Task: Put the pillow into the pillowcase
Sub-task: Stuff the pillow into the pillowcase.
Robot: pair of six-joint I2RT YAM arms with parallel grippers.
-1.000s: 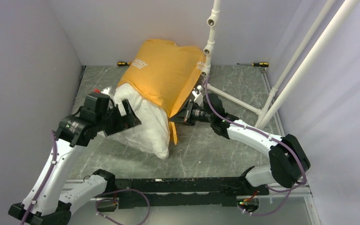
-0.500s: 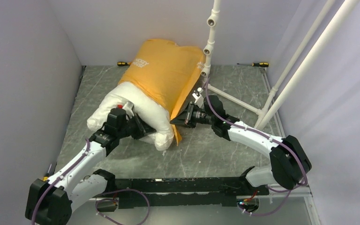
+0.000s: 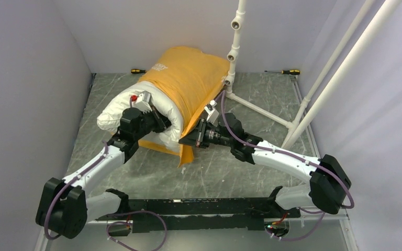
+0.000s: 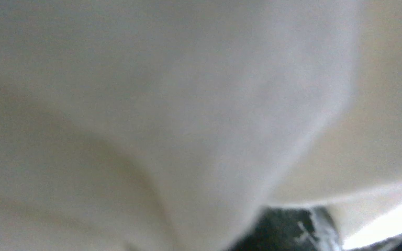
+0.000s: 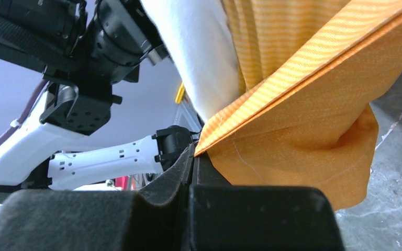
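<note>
White pillow [image 3: 116,112] lies on the bench [image 3: 230,162], far end inside the orange pillowcase [image 3: 188,83] and near end sticking out twd the L side; the case's open edge drapes over it w/ a flap hanging at the front. R gripper [image 3: 187,140] is clamped tight on the orange hem at the opening's R corner, fabric pinched betw. its pads. L gripper [image 3: 159,124] is pressed into the pillow's white end just by the opening; its wrist cam shows only blurred white fabric, so can't tell if the jaws are apart or together.
</note>
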